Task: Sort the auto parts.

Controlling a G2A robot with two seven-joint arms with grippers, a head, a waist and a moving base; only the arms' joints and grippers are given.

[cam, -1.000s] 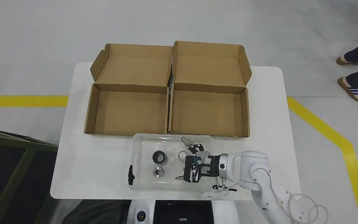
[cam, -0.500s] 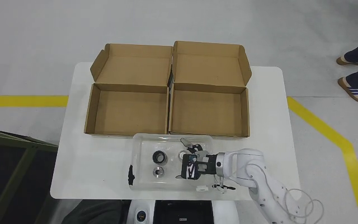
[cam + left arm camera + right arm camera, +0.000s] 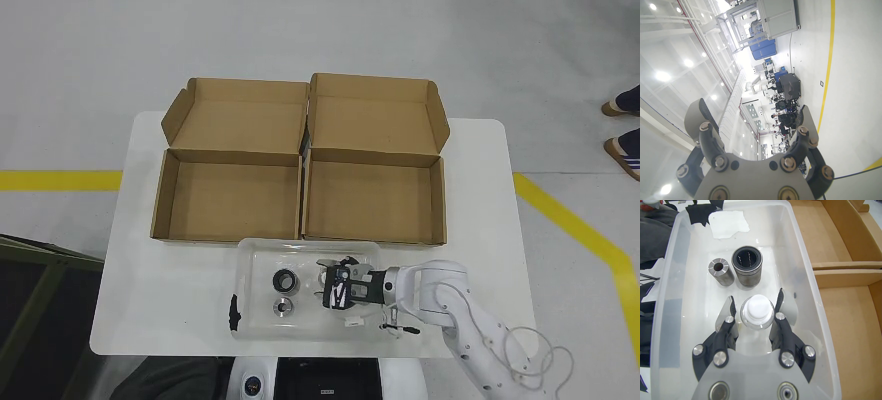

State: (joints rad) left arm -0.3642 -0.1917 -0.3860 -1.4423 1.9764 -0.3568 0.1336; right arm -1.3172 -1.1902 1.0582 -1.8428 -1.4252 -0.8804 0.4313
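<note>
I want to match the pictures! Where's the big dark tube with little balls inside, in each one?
Top view: the linear bearing stands in the left part of the clear bin.
Right wrist view: mid-bin, beside a smaller grey cylinder.
Left wrist view: faces the hall, not the table.
Shared landmark: the clear bin.

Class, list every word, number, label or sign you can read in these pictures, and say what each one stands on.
No text can be read.
White paper patch on the clear bin: blank.
Blue cabinets in the room behind: a white mark, too small to read.
Cardboard boxes: no print seen.
Metal cylinders in the bin: no markings seen.
</note>
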